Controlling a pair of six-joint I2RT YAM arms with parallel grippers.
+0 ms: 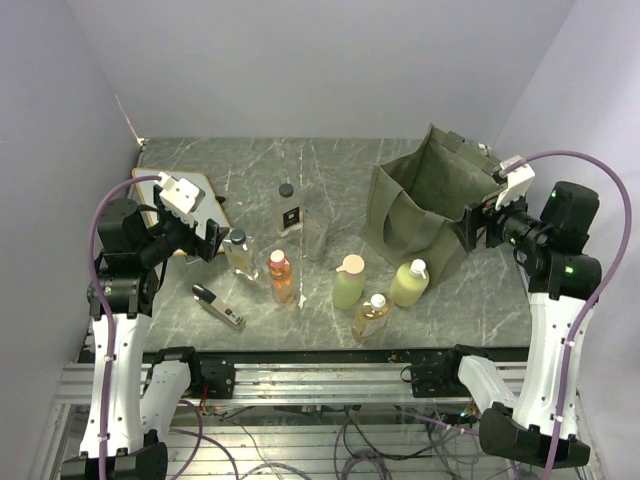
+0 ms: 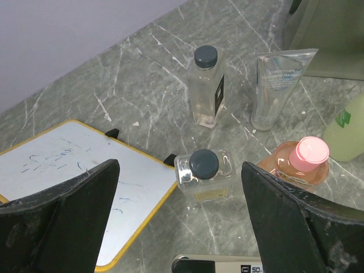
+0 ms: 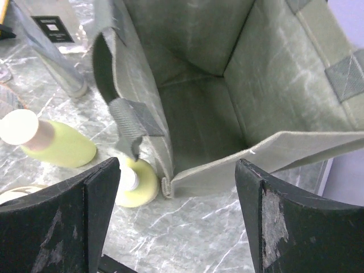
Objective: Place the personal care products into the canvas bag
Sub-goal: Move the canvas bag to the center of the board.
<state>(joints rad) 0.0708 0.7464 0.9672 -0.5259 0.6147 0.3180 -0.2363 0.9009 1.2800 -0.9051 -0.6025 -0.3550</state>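
The olive canvas bag (image 1: 420, 200) stands open at the back right; its inside (image 3: 199, 114) shows nothing in it. On the table stand a tall clear bottle (image 1: 289, 208), a grey tube (image 1: 316, 238), a small clear bottle (image 1: 240, 252), an orange bottle (image 1: 281, 276), two yellow-green bottles (image 1: 349, 282) (image 1: 410, 282) and an amber bottle (image 1: 371, 315). My left gripper (image 1: 205, 240) is open and empty, hovering over the small clear bottle (image 2: 203, 173). My right gripper (image 1: 470, 228) is open and empty, above the bag's near rim (image 3: 267, 151).
A white board with a yellow edge (image 2: 68, 170) lies under my left gripper at the back left. A slim black-and-silver gadget (image 1: 218, 307) lies near the front left. Walls close the table at the back and both sides.
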